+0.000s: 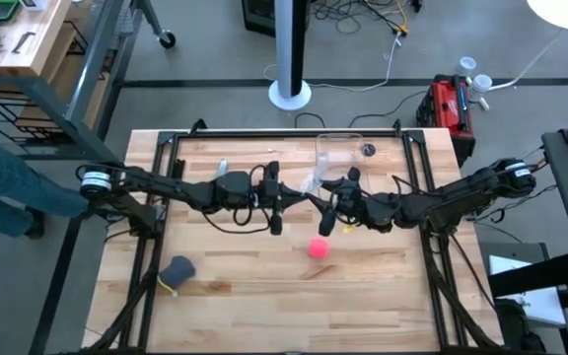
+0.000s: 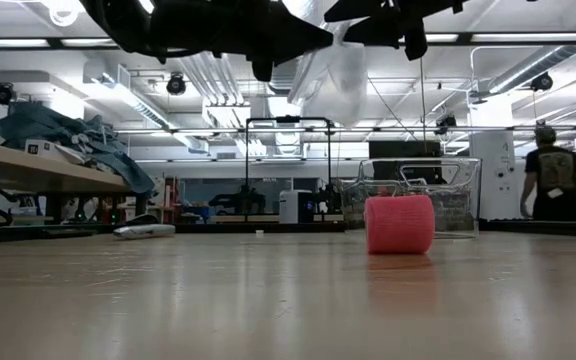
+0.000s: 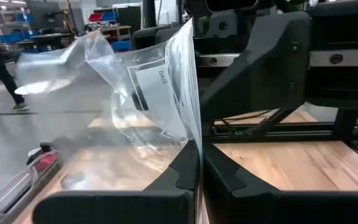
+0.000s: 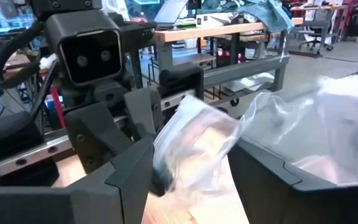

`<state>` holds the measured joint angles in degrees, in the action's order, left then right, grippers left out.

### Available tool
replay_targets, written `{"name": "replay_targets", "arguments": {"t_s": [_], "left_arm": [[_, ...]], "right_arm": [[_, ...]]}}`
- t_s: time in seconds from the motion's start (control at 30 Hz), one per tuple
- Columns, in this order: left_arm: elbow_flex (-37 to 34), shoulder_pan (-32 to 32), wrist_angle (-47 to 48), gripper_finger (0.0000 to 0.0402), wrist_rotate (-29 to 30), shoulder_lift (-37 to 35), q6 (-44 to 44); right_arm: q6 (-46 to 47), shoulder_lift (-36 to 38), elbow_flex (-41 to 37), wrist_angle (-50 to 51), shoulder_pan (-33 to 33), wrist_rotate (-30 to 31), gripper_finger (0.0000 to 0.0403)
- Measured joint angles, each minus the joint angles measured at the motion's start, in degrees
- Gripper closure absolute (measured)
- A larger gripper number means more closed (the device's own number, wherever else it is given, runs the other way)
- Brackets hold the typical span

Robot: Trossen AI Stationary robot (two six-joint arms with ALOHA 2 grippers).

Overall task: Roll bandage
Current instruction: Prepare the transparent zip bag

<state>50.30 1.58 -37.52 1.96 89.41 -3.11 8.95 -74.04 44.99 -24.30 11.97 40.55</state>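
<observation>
Clear plastic bag [image 3: 135,93] pinched in shut left gripper [image 3: 199,177], right gripper [image 4: 191,180] half-open around it

My arms are matte black, chunky segmented links with black cables looped along the tops, and a silver-white ringed joint at each outer base. My left gripper [image 3: 197,180] has flat, angular black fingers. My right gripper [image 4: 191,180] has the same broad, bevelled black fingers. The left wrist carries a boxy grey camera housing with two round lenses.
</observation>
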Motion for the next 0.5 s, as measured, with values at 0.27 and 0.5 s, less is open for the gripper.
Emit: {"name": "replay_targets", "arguments": {"t_s": [0.27, 0.5], "left_arm": [[0.37, -0.14, -0.02, 0.0401, -1.78, -0.18, 0.0], [0.39, -0.14, -0.02, 0.0401, -2.54, -0.18, 0.06]], "right_arm": [[-0.04, 0.02, 0.02, 0.2, 0.02, -0.16, 0.0254], [-1.36, 0.04, 0.02, 0.22, 0.02, -2.91, 0.0379]]}}
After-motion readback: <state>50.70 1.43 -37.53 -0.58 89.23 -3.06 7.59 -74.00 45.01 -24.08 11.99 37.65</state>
